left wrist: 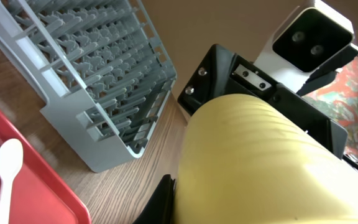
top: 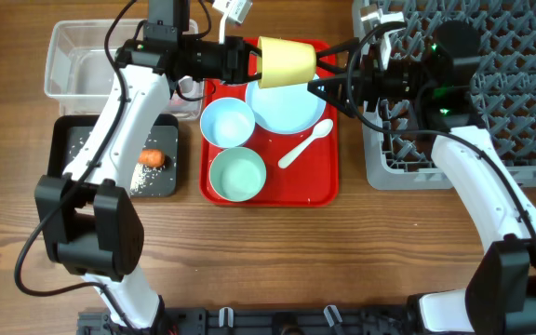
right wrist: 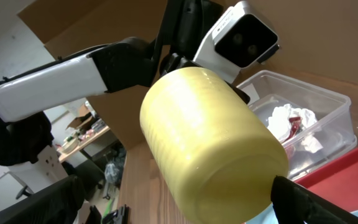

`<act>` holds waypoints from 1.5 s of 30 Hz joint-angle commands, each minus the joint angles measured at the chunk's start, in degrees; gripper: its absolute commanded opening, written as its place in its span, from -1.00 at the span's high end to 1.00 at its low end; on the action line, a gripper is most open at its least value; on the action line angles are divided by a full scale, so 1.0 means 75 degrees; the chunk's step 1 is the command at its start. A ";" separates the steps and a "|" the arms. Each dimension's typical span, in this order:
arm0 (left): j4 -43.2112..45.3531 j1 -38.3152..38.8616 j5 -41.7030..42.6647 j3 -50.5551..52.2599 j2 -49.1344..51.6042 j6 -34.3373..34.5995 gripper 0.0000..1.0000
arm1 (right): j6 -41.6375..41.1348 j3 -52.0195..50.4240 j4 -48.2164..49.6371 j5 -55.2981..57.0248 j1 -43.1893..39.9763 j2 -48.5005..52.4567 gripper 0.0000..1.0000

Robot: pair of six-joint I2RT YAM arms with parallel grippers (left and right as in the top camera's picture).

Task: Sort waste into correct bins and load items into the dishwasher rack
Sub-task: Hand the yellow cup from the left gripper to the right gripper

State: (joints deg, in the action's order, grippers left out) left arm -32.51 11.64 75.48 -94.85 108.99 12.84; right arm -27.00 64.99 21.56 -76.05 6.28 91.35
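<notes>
My left gripper (top: 252, 61) is shut on the small yellow cup (top: 287, 62) and holds it on its side above the far edge of the red tray. My right gripper (top: 316, 73) is open, its fingers either side of the cup's base (right wrist: 210, 143). On the tray lie the pale blue plate (top: 291, 110), pale blue bowl (top: 227, 122), mint-green bowl (top: 238, 175) and white spoon (top: 305, 144). The grey rack (top: 491, 93) stands at the right. The clear tub (top: 63, 56) holds the napkin (right wrist: 288, 117) and red wrapper (right wrist: 295, 127). The black tray (top: 73, 130) holds the carrot piece (top: 153, 158) and rice grains (top: 142, 183).
The flat red tray (top: 319, 191) sits mid-table between the bins on the left and the rack on the right. Both arms cross above its far half. The rack also shows in the left wrist view (left wrist: 92, 74), beyond the tray's edge.
</notes>
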 commanded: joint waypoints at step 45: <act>0.0114 0.0466 0.0466 -0.0003 0.0058 0.0009 0.19 | -0.0189 0.0076 0.0501 -0.1276 -0.1842 0.0277 -0.04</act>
State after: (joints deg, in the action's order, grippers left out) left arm -31.68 15.59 78.94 -94.83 109.84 13.19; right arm -28.71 65.01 26.00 -82.48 -5.50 92.71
